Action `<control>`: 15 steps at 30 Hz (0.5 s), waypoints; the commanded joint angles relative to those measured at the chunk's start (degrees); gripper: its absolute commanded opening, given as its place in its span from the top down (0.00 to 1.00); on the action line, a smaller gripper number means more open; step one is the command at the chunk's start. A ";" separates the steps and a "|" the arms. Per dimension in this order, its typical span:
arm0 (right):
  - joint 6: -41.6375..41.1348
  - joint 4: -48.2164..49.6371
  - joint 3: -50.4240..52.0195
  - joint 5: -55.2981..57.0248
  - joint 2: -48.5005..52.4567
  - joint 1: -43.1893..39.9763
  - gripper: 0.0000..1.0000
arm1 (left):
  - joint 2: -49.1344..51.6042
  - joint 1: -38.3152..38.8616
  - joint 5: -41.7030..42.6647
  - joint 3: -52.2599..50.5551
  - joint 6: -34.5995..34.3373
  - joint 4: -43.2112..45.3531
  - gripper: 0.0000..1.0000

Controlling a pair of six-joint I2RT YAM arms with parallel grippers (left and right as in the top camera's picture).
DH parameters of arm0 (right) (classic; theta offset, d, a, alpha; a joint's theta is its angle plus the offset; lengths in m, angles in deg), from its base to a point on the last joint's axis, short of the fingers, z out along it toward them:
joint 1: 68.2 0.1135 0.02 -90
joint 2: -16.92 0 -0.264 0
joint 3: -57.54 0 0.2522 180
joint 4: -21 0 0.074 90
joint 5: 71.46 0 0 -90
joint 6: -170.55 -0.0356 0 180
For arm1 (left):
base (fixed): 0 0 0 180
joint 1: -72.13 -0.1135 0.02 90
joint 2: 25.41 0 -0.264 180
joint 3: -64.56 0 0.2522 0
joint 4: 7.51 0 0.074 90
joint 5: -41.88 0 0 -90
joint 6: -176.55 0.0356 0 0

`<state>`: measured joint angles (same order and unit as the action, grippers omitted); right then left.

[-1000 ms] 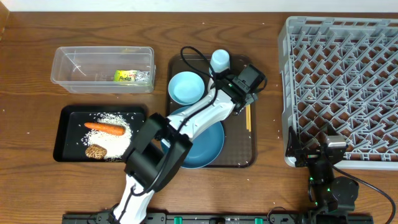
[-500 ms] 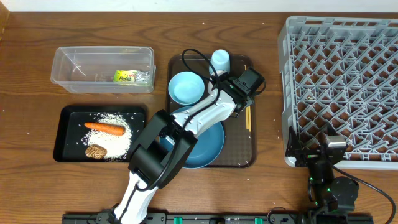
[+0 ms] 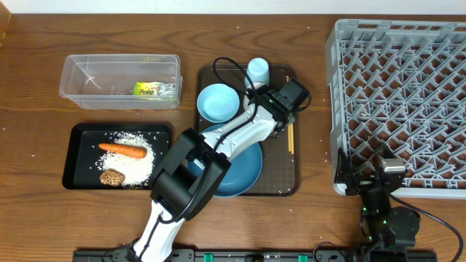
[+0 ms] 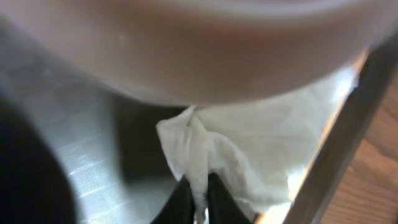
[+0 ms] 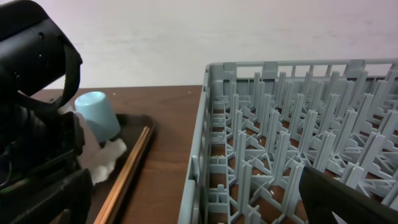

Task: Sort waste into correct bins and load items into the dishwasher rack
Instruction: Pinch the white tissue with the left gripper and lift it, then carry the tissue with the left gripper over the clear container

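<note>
- Pinching a fold of the white tissue (image 4: 261,143), the left jaws are squeezed tight on it, low in the middle of the left wrist view.
- The tissue lies on the brown tray (image 3: 291,185), near the tray's upper right corner in the top view. The left arm (image 3: 240,135) hides it from above.
- I think the jaws grab it because it is trash and must go in a bin.
- The clear tub (image 3: 120,80) at the upper left has a green-yellow wrapper (image 3: 148,89) in it, so the tissue probably goes there too.
- The black tray (image 3: 76,156) below the tub holds food: rice (image 3: 135,164), a carrot (image 3: 122,150) and a brown lump (image 3: 111,177).
- The blue cup (image 3: 258,70) and the little blue bowl (image 3: 218,102) stand between the tissue and the tub, so the arm should probably lift up first.
- A pale blurry round thing fills the top of the left wrist view, very near the tissue. I cannot tell what it is.
- The chopsticks (image 3: 290,137) lie just beside the tissue, and the big blue plate (image 3: 244,171) sits under the arm.
- The right jaws are wide apart and hold nothing. They rest at the lower right, near the grey rack (image 3: 397,102).
</note>
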<state>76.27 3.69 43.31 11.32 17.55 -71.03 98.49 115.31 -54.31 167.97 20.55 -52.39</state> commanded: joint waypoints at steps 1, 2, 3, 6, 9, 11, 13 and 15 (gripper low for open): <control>0.09 -0.09 0.15 0.11 -0.31 -1.05 0.01 | -1.27 -0.07 -0.24 -0.17 0.13 -1.88 0.94; 0.09 -0.09 0.15 0.11 -0.31 -1.05 0.01 | -1.97 -0.07 -0.24 -0.17 0.13 -2.56 0.94; 0.09 -0.09 0.15 0.11 -0.28 -1.05 0.01 | -2.49 -0.07 -0.24 -0.17 0.13 -3.15 0.94; 0.09 -0.09 0.15 0.11 -0.28 -1.05 0.01 | -5.09 -0.07 0.17 -0.17 0.22 -5.09 0.94; 0.09 -0.09 0.15 0.11 -0.31 -1.05 0.01 | -8.04 -0.07 2.47 -0.17 2.84 -5.51 0.94; 0.09 -0.09 0.15 0.11 -0.28 -1.05 0.01 | -9.86 -0.07 4.24 -0.17 4.37 -5.55 0.94; 0.09 -0.09 0.15 0.11 -0.28 -1.07 0.01 | -12.20 -0.07 5.92 -0.17 5.14 -5.88 0.94; 0.09 -0.09 0.15 0.11 -0.28 -1.05 0.01 | -14.14 -0.07 7.10 -0.17 5.33 -6.43 0.94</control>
<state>76.27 3.69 43.31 11.30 17.55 -71.03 87.65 115.31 -49.96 167.88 23.61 -57.96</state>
